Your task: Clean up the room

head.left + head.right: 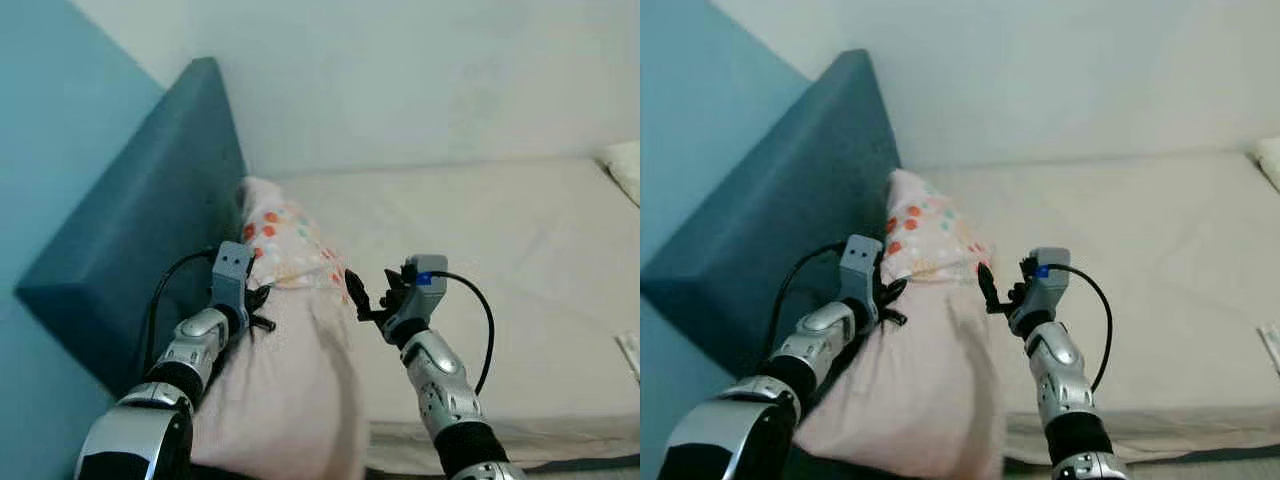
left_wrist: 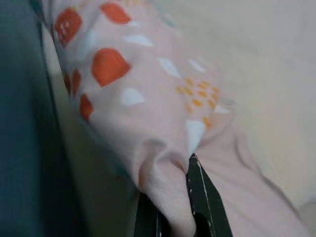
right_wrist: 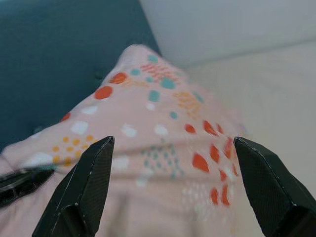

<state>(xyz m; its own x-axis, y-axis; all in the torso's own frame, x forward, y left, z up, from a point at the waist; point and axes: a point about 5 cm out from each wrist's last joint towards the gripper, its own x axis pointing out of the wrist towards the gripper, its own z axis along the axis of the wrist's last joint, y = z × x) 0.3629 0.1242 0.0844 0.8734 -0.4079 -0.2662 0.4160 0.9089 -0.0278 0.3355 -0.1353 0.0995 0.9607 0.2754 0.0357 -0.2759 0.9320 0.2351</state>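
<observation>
The left gripper is clenched on a fold of the pink patterned pillow, likely to drag it into place against the teal headboard just beside it. The right gripper hangs released over the pillow's other edge. The cream mattress stretches beyond; nothing blocks either.

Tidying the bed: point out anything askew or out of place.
The pink dotted pillow lies crooked, one end pushed against the teal headboard, the other hanging past the mattress edge. The left gripper pinches a fold of its cover; the right gripper hovers open beside it.
</observation>
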